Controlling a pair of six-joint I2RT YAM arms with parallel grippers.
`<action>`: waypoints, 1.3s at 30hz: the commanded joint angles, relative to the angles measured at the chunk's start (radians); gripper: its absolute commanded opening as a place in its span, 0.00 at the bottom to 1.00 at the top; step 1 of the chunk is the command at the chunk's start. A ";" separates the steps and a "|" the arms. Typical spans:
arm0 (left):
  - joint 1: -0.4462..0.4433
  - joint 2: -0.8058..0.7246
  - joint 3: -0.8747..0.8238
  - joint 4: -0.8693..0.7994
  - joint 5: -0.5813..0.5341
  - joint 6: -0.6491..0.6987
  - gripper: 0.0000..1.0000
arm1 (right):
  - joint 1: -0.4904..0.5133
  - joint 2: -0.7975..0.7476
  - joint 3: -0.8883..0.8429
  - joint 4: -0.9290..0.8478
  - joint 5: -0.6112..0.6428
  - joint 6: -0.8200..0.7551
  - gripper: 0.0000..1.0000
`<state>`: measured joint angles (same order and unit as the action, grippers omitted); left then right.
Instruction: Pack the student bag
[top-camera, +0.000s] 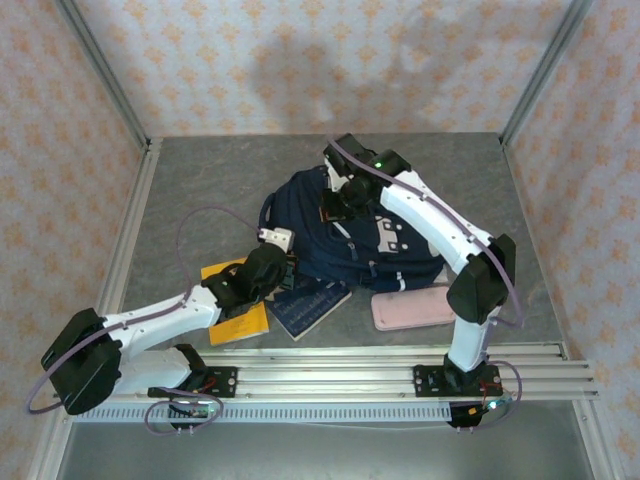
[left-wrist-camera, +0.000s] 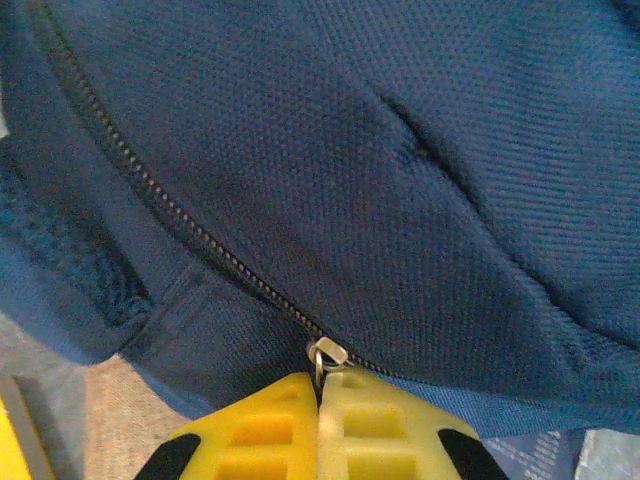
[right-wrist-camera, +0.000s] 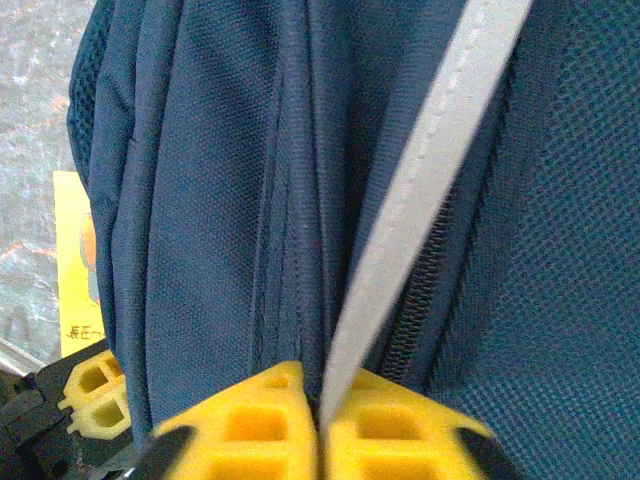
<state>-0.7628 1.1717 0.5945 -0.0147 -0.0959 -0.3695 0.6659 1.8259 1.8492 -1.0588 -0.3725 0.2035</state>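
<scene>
Student bag (top-camera: 350, 235) lay flat at mid-desk (top-camera: 200, 180), the biggest thing on it. Left gripper (left-wrist-camera: 320, 385) sat at the bag's near-left edge, fingers pressed together on the small metal zipper pull (left-wrist-camera: 325, 353) — a pinch grip, nothing more. Right gripper (right-wrist-camera: 320, 385) stood over the bag's far side, jaws closed down on a white trim strip (right-wrist-camera: 412, 200) running beside a zip line. Yellow book (top-camera: 235, 315), dark notebook (top-camera: 310, 305) and pink pouch (top-camera: 412, 308) lay just beside the bag's near edge, not yet inside.

Handling, as judged: woven fabric, soft and slack, already dimpled and folded — it would sag and drag rather than lift as one piece. Probably light while empty. Zipper would likely bunch the cloth unless the bag were held taut from the opposite end. Best holds: the pull tab for opening, the trim strip or a strap for anchoring. Broad panels offered little purchase.
</scene>
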 joint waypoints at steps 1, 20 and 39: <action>0.016 -0.006 0.001 -0.029 0.042 -0.029 0.00 | 0.004 -0.031 0.006 -0.038 0.080 -0.020 0.40; 0.011 -0.025 -0.021 -0.007 0.080 -0.043 0.00 | -0.018 -0.624 -0.890 0.206 0.337 0.572 0.14; -0.029 0.120 -0.033 0.076 0.106 -0.082 0.00 | -0.251 -0.226 -0.795 0.372 0.342 0.394 0.12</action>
<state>-0.7681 1.2491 0.5533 0.0219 -0.0067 -0.4305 0.4557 1.5444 0.9817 -0.7284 -0.0826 0.6655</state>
